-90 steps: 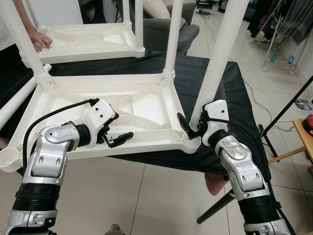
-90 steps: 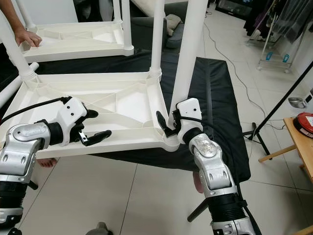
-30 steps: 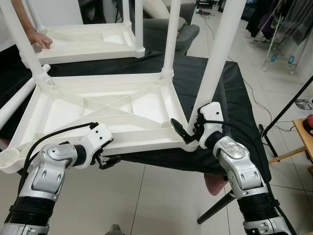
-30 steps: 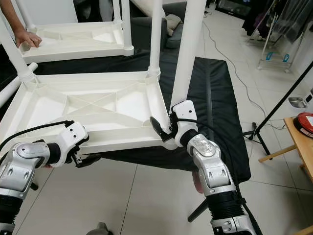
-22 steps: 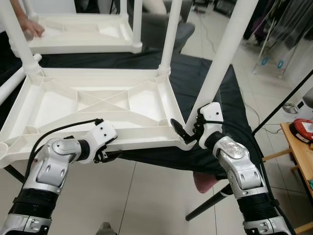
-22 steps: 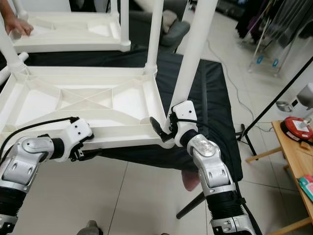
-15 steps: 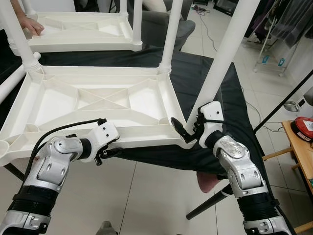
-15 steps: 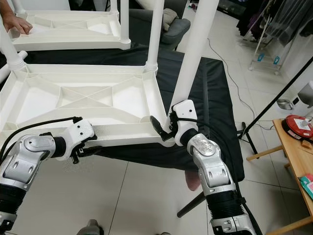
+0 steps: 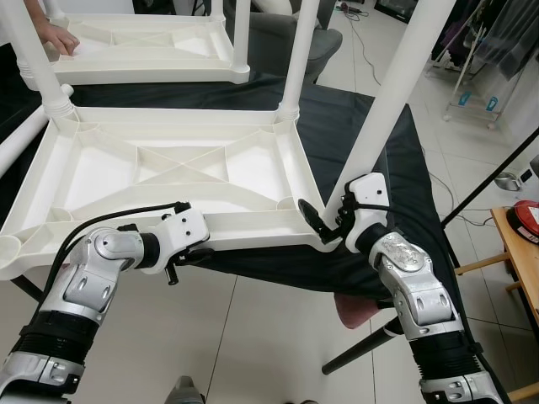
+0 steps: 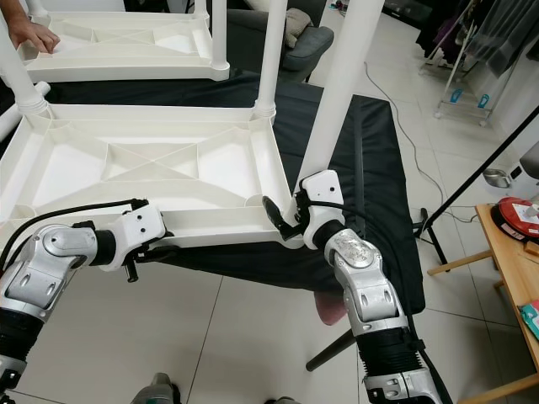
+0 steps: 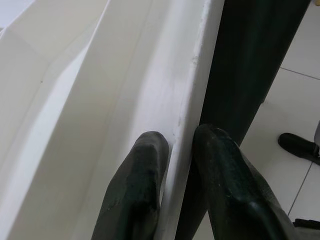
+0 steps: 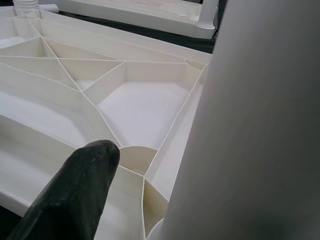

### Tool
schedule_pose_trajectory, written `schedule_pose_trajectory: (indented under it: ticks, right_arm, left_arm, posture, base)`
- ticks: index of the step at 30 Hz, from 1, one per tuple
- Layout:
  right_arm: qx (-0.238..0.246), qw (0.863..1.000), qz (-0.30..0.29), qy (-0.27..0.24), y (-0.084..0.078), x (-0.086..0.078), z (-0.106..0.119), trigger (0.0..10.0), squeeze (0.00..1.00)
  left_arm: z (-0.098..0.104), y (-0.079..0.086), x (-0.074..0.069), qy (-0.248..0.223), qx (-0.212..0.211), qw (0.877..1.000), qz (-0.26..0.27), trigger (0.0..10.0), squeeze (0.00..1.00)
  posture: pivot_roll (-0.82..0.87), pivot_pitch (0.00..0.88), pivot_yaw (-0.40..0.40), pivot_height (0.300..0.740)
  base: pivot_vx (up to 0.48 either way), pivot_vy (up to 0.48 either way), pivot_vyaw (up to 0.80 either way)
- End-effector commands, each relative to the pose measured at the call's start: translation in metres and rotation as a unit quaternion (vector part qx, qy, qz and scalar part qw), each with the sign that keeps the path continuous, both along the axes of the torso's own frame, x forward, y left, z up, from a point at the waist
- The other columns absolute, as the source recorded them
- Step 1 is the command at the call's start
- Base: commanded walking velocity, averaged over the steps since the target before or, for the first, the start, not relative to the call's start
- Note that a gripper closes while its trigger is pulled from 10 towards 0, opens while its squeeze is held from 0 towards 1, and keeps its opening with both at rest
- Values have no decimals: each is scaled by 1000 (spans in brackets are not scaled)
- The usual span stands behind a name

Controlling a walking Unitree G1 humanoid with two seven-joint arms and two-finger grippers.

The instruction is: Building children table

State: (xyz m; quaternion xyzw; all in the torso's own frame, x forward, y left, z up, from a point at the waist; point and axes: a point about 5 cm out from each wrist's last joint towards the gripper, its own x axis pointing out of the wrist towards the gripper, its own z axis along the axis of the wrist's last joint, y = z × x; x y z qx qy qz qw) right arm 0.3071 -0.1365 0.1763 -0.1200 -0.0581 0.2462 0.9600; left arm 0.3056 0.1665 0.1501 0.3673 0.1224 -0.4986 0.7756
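Upside-down white plastic children's table (image 9: 168,177) lies on a raised, black-covered work table on the tiled floor (image 9: 244,337), ribbed underside up, legs pointing upward. Left hand (image 9: 195,252) pinches the near rim of the tabletop; left wrist view shows one finger (image 11: 137,195) on each side of the thin edge. Right hand (image 9: 324,231) sits at the near right corner, spread around the base of the leg (image 9: 379,109) standing there, one finger (image 12: 75,192) inside the tabletop; it isn't clamped on the leg. Second upturned table (image 9: 143,50) lies behind, a person's hand (image 9: 57,35) resting on it.
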Motion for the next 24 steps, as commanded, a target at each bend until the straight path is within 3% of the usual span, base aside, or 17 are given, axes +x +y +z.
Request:
schedule_pose_trajectory:
  ticks: [1, 10, 13, 17, 19, 24]
  right_arm:
    - [-2, 1000, 8, 12, 2, -1, -4, 10000, 0]
    - [-2, 1000, 6, 11, 2, -1, -4, 10000, 0]
    - [-1, 1000, 5, 11, 2, -2, -4, 10000, 0]
    - [-1, 1000, 5, 12, 2, -1, -4, 10000, 0]
    - [-1, 1000, 5, 11, 2, -2, -4, 10000, 0]
    - [-8, 1000, -4, 10, -6, -3, -2, 10000, 0]
  left_arm:
    - [25, -25, 1, -69, -13, 994, -82, 0, 0]
    - [53, -42, -3, -97, -13, 980, -171, 0, 0]
    - [68, -60, -4, -118, -10, 965, -233, 0, 0]
    - [66, -69, -4, -125, 6, 957, -260, 0, 0]
    - [58, -77, -6, -127, 28, 947, -293, 0, 0]
    - [52, -92, -7, -129, 28, 939, -318, 0, 0]
  posture:
    - [162, 102, -89, 740]
    - [162, 102, -89, 740]
    - [156, 102, -83, 740]
    - [154, 103, -81, 740]
    - [154, 103, -81, 740]
    - [144, 104, -79, 740]
  base:
    - [0, 0, 0]
    - [0, 0, 0]
    - [0, 0, 0]
    - [0, 0, 0]
    - [0, 0, 0]
    - [0, 0, 0]
